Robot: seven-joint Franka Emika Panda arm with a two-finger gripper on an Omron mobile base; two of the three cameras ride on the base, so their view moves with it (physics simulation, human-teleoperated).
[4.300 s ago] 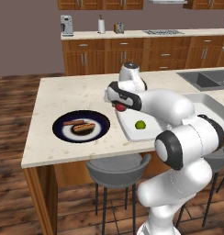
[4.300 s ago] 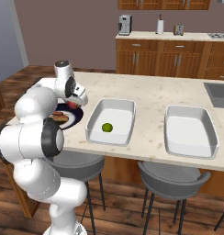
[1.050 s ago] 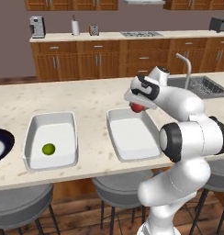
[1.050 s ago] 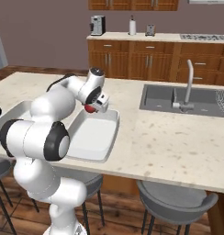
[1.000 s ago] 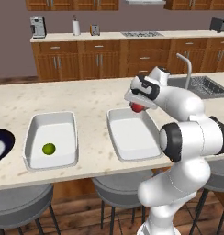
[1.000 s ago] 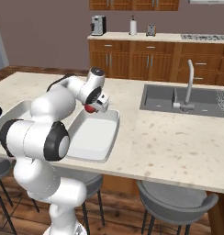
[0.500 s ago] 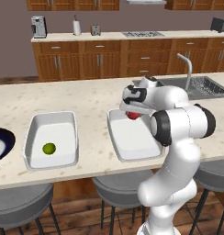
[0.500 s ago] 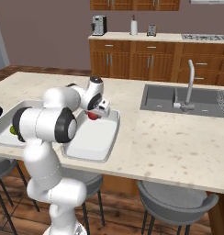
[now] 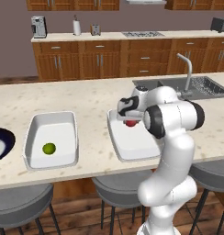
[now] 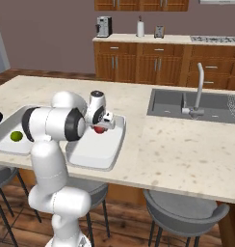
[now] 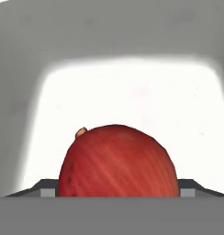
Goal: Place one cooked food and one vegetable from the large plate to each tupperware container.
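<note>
My gripper (image 9: 130, 120) is shut on a red round vegetable (image 9: 131, 123) with a small stub of stem. It holds the vegetable low over the far end of the right tupperware container (image 9: 134, 148). In the hand view the red vegetable (image 11: 117, 160) sits between the fingertips, with that container's white floor (image 11: 132, 92) behind it. From the right base view, the gripper (image 10: 99, 126) and the vegetable (image 10: 98, 129) hang over the same container (image 10: 95, 152). The left tupperware container (image 9: 52, 133) holds a green lime-like ball (image 9: 49, 148). The large plate (image 9: 2, 143) is cut off by the left edge.
A sink basin (image 10: 187, 103) with a tall faucet (image 10: 200, 89) lies in the counter to the right of the containers. Grey stools (image 9: 22, 206) stand under the counter's front edge. Wooden cabinets with small appliances line the back wall.
The hand has come down and slightly left with the red vegetable, from above the right container's far rim to low inside it. Compared with the oldest frames, the base has driven right along the counter.
</note>
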